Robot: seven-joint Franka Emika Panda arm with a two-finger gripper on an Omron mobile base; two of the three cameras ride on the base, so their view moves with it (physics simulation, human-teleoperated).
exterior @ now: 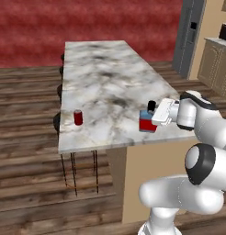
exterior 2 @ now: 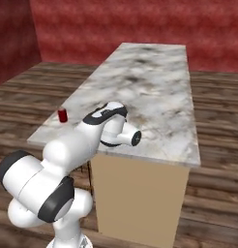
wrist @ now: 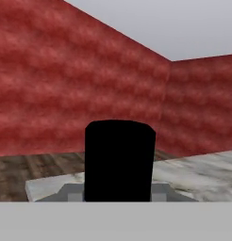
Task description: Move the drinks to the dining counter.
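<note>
Marbled dining counter: one can, one gripper-held bottle.

no readable text, not even on the blue bottle's red label

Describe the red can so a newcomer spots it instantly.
Find the long marble-topped dining counter in front of the red wall. On its near end, by the edge above the bar stools, stands the small dark-red can with a grey top, alone. The blue bottle opposite is taller, red-labelled, black-capped, at the gripper.
</note>
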